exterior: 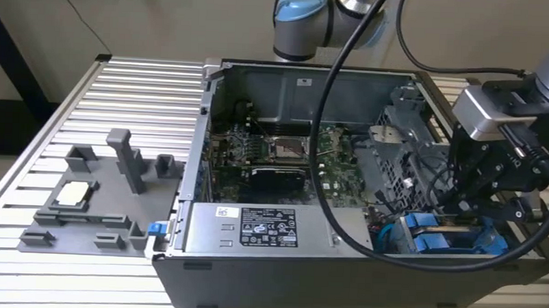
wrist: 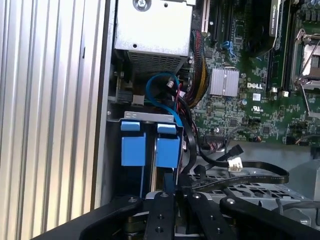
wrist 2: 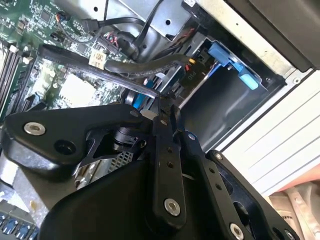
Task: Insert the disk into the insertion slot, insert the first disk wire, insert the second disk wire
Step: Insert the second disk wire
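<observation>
We go across the exterior view from its left. A ribbed silver aluminium bench carries a grey plastic fixture tray with upright posts and a small pale square part in one pocket. Next, the open dark-grey metal computer case lies on its side, green motherboard exposed, and the silver power supply box with a white label sits along its near edge. Further toward the exterior view's right, a perforated grey sheet-metal drive cage stands inside the case. At the near corner on that side, the insertion slot holds one blue-carriered drive beside an empty bay with a blue clip; the disk sits in the slot, its blue carrier end showing next to that clip. The black robot hand hangs just above those bays; in both wrist views its fingers are nearly closed together near a black cable, which they most likely hold.
</observation>
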